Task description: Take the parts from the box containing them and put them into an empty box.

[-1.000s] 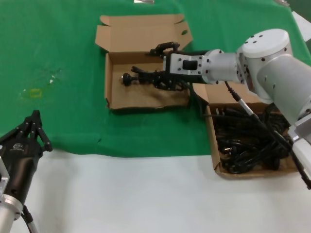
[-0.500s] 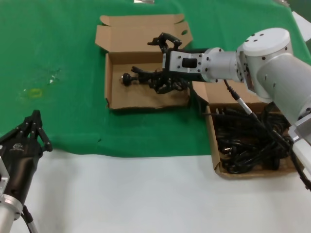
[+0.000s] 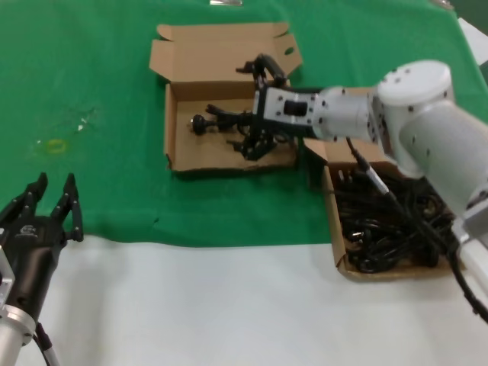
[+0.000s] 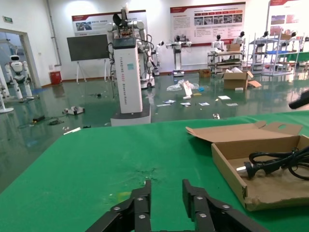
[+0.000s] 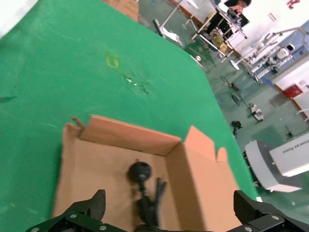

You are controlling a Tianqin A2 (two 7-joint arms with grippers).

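The right claw hangs wide open over the far box, where the cord lies just beneath it, long axis running toward the plug at the box's left.

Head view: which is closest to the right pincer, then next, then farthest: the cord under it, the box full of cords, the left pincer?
1. Cord, right under the right pincer, in the far box.
2. Full box, near right.
3. Left pincer, near left corner.
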